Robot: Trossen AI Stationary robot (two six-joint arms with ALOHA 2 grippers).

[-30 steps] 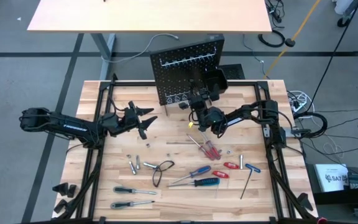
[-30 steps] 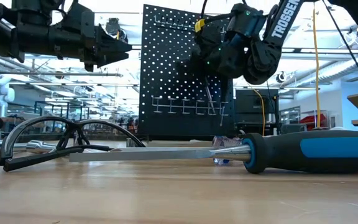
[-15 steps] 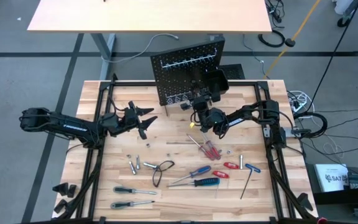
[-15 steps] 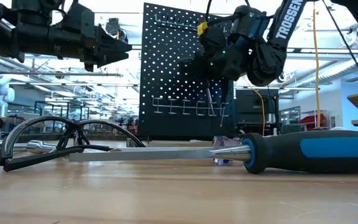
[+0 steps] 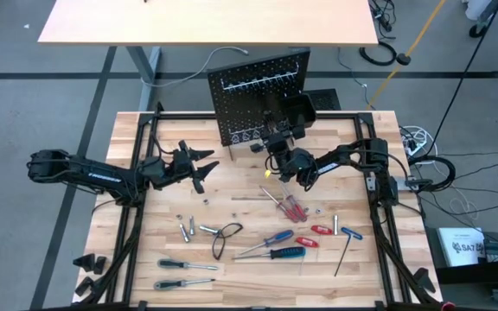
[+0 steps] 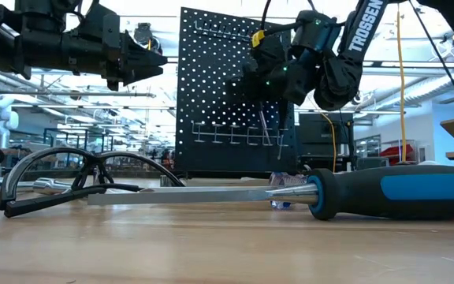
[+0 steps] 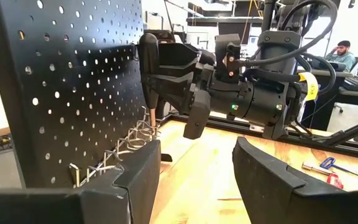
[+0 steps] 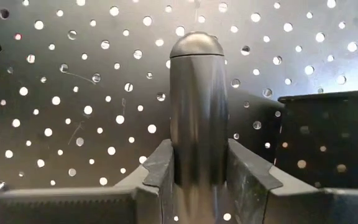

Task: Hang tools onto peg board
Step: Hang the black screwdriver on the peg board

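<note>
Hanging step: right claw (image 5: 277, 152) clamped on black-handled screwdriver (image 8: 196, 106) at peg board (image 5: 258, 95), needing lowering onto a hook; left claw (image 5: 199, 166) wide, empty.

A pair of black safety glasses (image 5: 226, 237) lies on the near part of the wooden tabletop (image 5: 171, 207). Beyond the far edge stands a tan desk (image 5: 206, 22), with a yellow cable (image 5: 413, 43) running across the grey floor to its right. A seated person (image 7: 345, 51) shows in the room behind.
</note>
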